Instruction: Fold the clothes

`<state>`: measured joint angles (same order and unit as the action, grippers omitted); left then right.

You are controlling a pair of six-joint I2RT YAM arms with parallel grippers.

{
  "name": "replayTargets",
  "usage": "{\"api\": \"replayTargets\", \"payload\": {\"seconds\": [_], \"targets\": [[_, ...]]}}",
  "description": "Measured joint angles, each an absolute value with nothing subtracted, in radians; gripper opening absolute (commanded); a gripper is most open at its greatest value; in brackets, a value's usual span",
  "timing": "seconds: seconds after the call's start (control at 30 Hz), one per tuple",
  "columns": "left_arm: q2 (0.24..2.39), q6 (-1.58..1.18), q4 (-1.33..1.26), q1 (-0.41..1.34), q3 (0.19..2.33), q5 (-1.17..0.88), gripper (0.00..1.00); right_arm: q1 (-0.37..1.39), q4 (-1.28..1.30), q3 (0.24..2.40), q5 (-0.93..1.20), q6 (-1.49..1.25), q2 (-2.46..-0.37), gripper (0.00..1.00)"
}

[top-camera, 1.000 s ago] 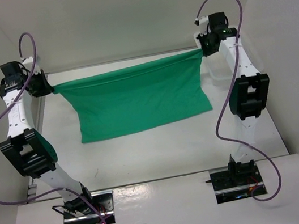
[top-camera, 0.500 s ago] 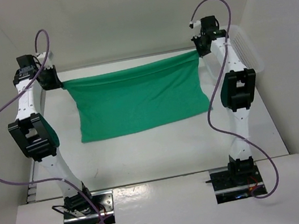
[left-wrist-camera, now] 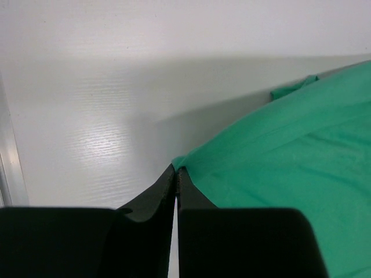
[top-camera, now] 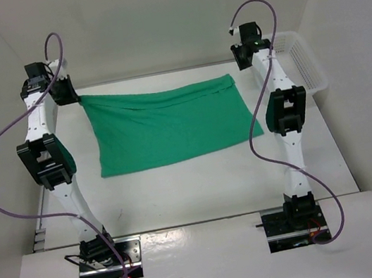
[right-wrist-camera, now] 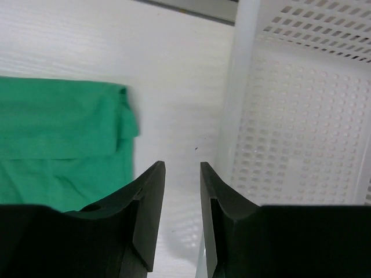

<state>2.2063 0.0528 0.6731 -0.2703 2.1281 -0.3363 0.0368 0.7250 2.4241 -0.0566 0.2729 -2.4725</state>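
The clothes [top-camera: 169, 124], a plain green T-shirt, lie folded on the white table with the top edge slanting up to the left. My left gripper [top-camera: 73, 97] is shut on the far-left corner, which shows pinched between the black tips in the left wrist view [left-wrist-camera: 175, 169], with the green fabric [left-wrist-camera: 290, 156] spreading to the right. My right gripper [top-camera: 239, 62] hangs just beyond the far-right corner, open and holding nothing. In the right wrist view its fingers [right-wrist-camera: 182, 165] frame bare table, and the clothes [right-wrist-camera: 58, 127] lie apart to the left.
A white mesh basket [top-camera: 306, 65] stands against the right wall, close beside the right gripper, and its wall [right-wrist-camera: 301, 116] fills the right of that wrist view. White walls enclose the table on the left, back and right.
The right gripper opened and let go of the far-right corner, which dropped onto the table. Both arms swung inward, and the taut top edge went slack.
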Motion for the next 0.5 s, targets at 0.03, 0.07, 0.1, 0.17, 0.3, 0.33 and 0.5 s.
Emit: {"api": "replayTargets", "payload": {"seconds": [0.03, 0.07, 0.1, 0.17, 0.3, 0.33, 0.5], "targets": [[2.207, 0.047, 0.676, -0.273, 2.139, -0.337, 0.16, 0.037, 0.723, 2.429, -0.07, 0.266, -2.475, 0.43], [2.21, 0.043, 0.678, -0.277, 2.152, -0.338, 0.21, 0.037, 0.719, 2.435, -0.084, 0.258, -2.477, 0.45], [2.212, 0.036, 0.678, -0.282, 2.166, -0.339, 0.23, 0.037, 0.713, 2.438, -0.094, 0.255, -2.477, 0.45], [2.217, 0.023, 0.677, -0.297, 2.197, -0.339, 0.43, 0.037, 0.706, 2.45, -0.119, 0.249, -2.477, 0.5], [2.218, 0.021, 0.671, -0.324, 2.222, -0.338, 0.82, 0.037, 0.686, 2.467, -0.153, 0.236, -2.476, 0.57], [2.218, 0.02, 0.672, -0.329, 2.222, -0.338, 0.85, 0.037, 0.686, 2.467, -0.155, 0.233, -2.475, 0.62], [2.217, 0.023, 0.686, -0.346, 2.217, -0.338, 0.89, 0.037, 0.698, 2.444, -0.125, 0.232, -2.439, 0.69]]}}
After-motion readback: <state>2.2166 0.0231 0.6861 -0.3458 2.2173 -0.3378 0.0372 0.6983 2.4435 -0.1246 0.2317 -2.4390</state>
